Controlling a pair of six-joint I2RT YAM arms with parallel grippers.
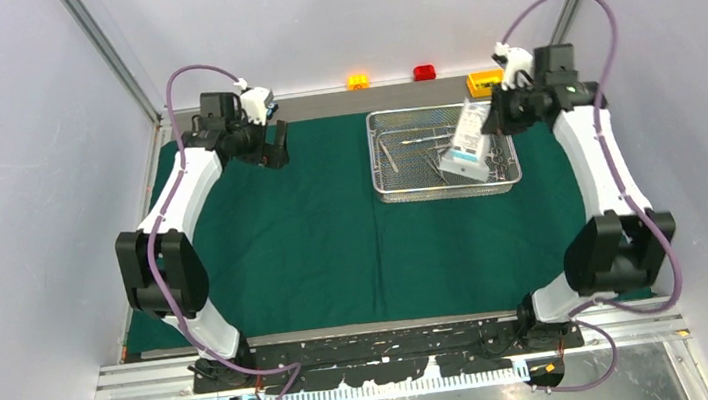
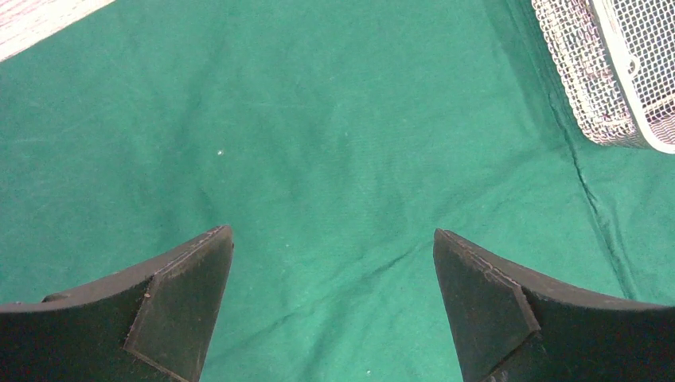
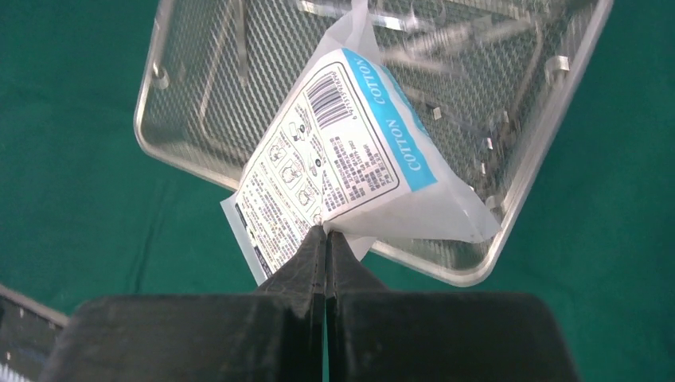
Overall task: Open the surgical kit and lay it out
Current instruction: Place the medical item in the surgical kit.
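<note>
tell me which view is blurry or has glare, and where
right wrist: pouch print sharp, the instruments in the tray behind it smeared soft; left wrist: drape crisp, tray corner washed bright; top external: even light, only faint shadows, no strong glare

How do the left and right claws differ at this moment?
The left claw stands wide open and empty; the right claw is shut on the white pouch. The left claw hangs over bare green drape; the right claw holds the pouch over the mesh tray. Both are black.
</note>
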